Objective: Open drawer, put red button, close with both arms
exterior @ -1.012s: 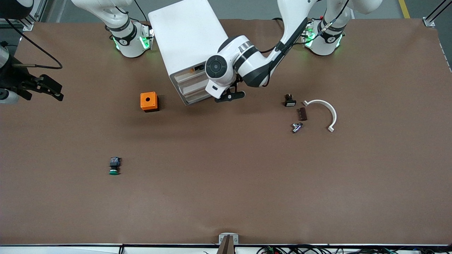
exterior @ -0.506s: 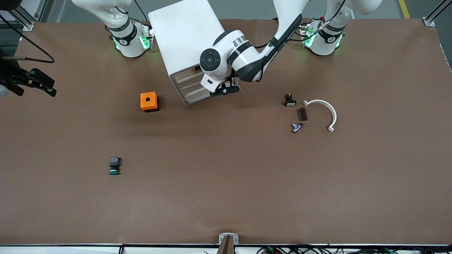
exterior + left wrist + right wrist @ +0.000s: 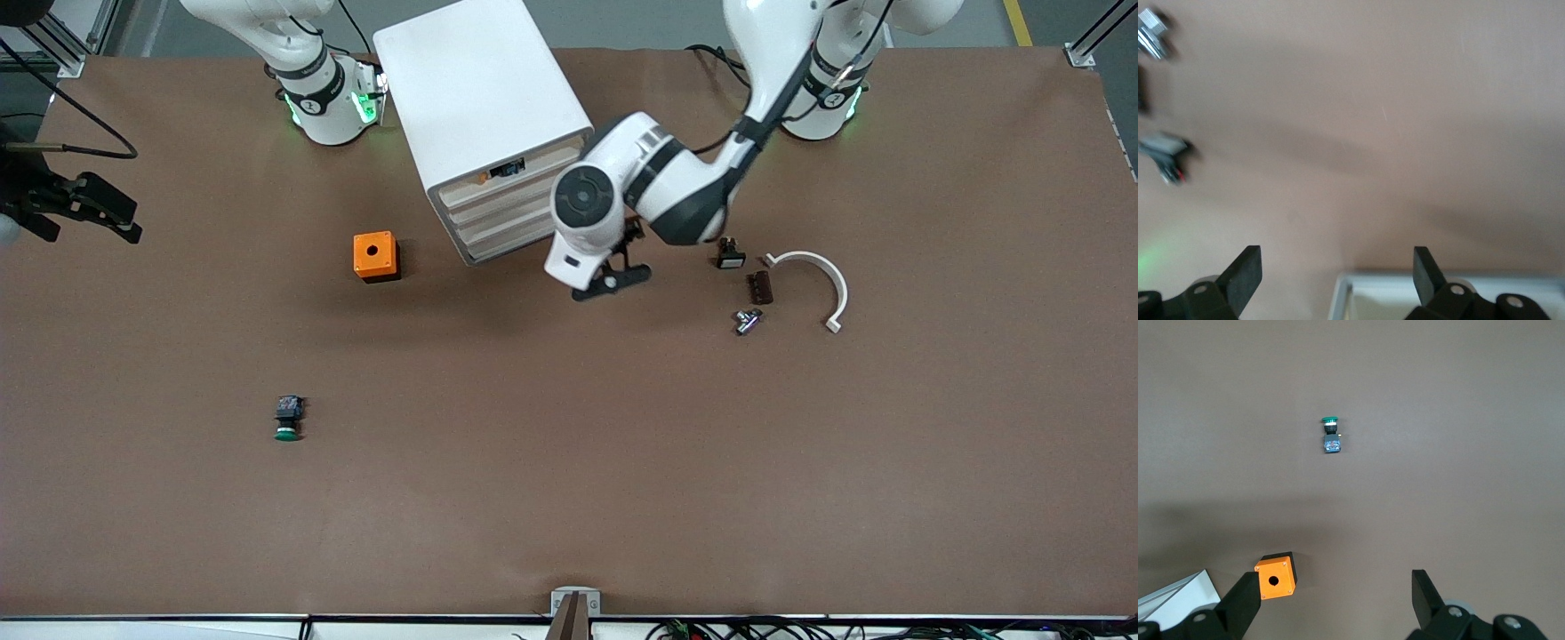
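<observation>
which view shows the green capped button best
The right wrist view: the green-capped button lies unobstructed on the bare table, cap and black body both distinct. The front view shows it too, only smaller, nearer that camera than the orange box. The left wrist view misses it.

Both robot arms have glossy white rounded shells with black bands at the joints. The left arm (image 3: 676, 178) has a round dark grey cap on its wrist and a black cable along its link. Each white base, standing beside the white boxy cabinet (image 3: 476, 98), glows green and carries a small dark round mark. The two-finger grippers are matt black, with small silver screws in the fingers (image 3: 1248, 270).
</observation>
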Controlling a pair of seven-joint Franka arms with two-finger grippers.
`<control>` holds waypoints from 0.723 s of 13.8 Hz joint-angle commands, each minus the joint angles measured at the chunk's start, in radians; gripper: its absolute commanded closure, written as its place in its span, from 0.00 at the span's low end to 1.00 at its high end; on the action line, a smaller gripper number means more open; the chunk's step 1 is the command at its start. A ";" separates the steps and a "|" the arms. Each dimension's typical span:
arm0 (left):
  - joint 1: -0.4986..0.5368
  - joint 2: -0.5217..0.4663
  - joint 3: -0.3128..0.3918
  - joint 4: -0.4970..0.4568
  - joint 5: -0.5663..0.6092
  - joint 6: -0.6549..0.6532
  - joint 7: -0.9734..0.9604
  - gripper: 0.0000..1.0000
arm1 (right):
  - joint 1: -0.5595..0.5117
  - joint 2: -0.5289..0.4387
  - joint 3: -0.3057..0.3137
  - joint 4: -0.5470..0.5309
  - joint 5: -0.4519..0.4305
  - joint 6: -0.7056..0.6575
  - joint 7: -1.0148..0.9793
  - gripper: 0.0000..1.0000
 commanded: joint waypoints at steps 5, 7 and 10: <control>0.221 -0.122 -0.002 0.032 0.073 -0.030 0.020 0.00 | -0.020 0.010 0.018 0.023 0.012 -0.017 -0.009 0.00; 0.297 -0.184 -0.002 0.030 0.072 -0.064 0.139 0.00 | -0.021 0.010 0.018 0.023 0.012 -0.017 -0.009 0.00; 0.386 -0.265 -0.005 0.030 0.072 -0.170 0.271 0.00 | -0.021 0.010 0.019 0.025 0.012 -0.017 -0.006 0.00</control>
